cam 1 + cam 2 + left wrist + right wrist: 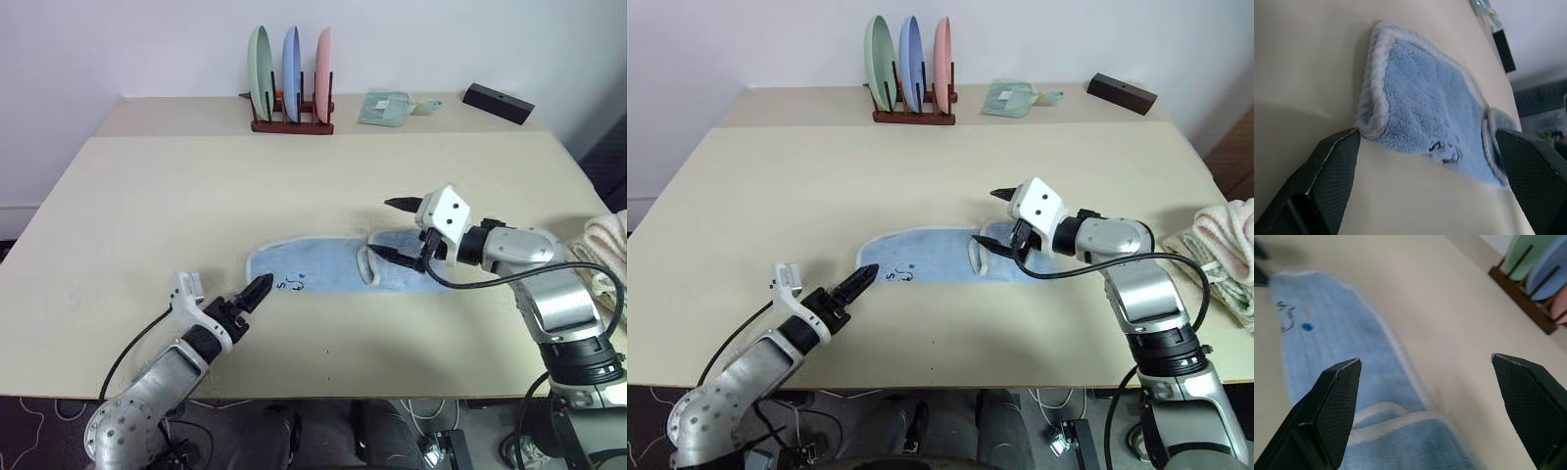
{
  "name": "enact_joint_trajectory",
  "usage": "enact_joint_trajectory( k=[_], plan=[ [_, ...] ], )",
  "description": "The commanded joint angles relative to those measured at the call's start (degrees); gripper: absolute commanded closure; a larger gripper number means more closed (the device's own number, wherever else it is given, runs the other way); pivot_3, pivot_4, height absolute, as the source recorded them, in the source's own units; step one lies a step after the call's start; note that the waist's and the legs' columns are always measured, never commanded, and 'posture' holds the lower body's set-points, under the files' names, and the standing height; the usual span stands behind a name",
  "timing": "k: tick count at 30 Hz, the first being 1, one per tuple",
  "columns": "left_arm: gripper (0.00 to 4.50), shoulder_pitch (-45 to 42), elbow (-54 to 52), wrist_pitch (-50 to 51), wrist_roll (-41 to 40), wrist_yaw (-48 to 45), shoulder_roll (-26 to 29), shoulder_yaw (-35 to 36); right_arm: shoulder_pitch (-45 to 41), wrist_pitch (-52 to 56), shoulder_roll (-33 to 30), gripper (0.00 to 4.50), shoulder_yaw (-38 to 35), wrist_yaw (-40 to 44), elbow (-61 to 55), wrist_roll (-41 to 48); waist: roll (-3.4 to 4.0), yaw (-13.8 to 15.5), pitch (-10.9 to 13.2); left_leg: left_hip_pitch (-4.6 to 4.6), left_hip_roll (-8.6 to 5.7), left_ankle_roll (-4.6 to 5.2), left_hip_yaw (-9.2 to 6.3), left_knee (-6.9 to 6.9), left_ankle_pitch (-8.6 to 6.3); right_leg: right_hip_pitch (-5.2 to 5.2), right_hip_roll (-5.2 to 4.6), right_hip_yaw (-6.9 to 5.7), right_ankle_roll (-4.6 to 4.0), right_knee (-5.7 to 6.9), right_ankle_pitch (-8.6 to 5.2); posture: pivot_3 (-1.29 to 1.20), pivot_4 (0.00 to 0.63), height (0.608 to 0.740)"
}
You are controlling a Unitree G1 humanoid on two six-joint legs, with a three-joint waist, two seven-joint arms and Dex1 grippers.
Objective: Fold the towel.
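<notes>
Between my right gripper's (404, 229) two black fingers there is only air — they stand wide apart, one above the other, over the right end of the towel (313, 267), and nothing hangs from them. I read that as a hand free of the cloth and clear of it, so the fabric can lie as it is.

My left gripper (257, 290) sits low at the towel's left end, its tips just beside the white-piped edge and near the small dark embroidered mark (291, 286). In the left wrist view its fingers (1327, 176) are spread wide too, with the curled corner of the terry cloth between them in the view but not pinched. Holding nothing, it looks placed to take that end.

The towel itself lies flat on the tan table (147, 245), a long narrow light blue strip running left to right in front of me. Near its right end a white-edged flap crosses the strip where a part is turned over, so I judge one fold made and a shorter fold still owed.

Further out, well apart from all this — a rack of three plates (291, 83) and a small pale green cloth (384, 106) at the back, a black box (498, 103) at the far right, and a cream knitted cloth (607, 240) at the right edge.
</notes>
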Motion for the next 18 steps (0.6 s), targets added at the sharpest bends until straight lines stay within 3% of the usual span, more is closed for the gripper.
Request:
enact_joint_trajectory(
  k=[1,2,5,12,18],
  plan=[
    [0.00,-2.06,4.37,0.78,-0.86,3.95,0.74,-1.70,0.50,-1.12,0.39,0.17,0.76,0.44,-4.02,0.02,0.01,0.03,0.00,0.04,0.00,0.00,0.00,0.00,0.00,0.03,0.00,0.00,0.00,0.01,0.00,0.00,0.150,0.721],
    [0.00,-3.04,5.36,0.52,-0.97,4.60,0.51,-1.95,0.89,-1.09,0.47,0.17,1.10,0.38,-4.52,-0.20,0.00,0.07,-0.01,0.09,0.00,-0.01,0.00,0.00,0.00,0.08,0.00,0.00,0.00,0.01,0.00,0.00,0.150,0.721],
    [0.82,-5.05,7.46,-0.89,-1.23,6.08,-0.49,-2.21,1.96,-0.95,0.60,0.10,1.68,-0.05,-5.81,-0.66,0.01,0.06,-0.01,0.36,-0.01,-0.01,-0.01,-0.03,-0.01,0.36,0.00,0.00,0.00,-0.02,-0.01,0.00,0.150,0.721],
    [4.42,-5.87,8.65,-2.82,-2.57,6.64,-0.98,-1.87,4.66,-0.42,0.37,0.10,1.81,-0.89,-8.42,-1.01,0.00,0.10,-0.01,0.33,-0.01,-0.02,-0.02,-0.02,0.00,0.34,0.00,0.00,0.01,-0.04,-0.01,0.00,0.150,0.721],
    [4.48,-5.44,6.34,-7.65,-0.83,2.60,0.82,1.84,6.02,-0.94,0.19,0.10,2.11,-0.96,-8.84,-1.80,-0.02,-0.16,0.01,0.34,0.01,-0.03,-0.02,-0.05,-0.01,0.32,0.03,0.00,0.00,-0.04,-0.02,0.00,0.150,0.721]
  ],
)
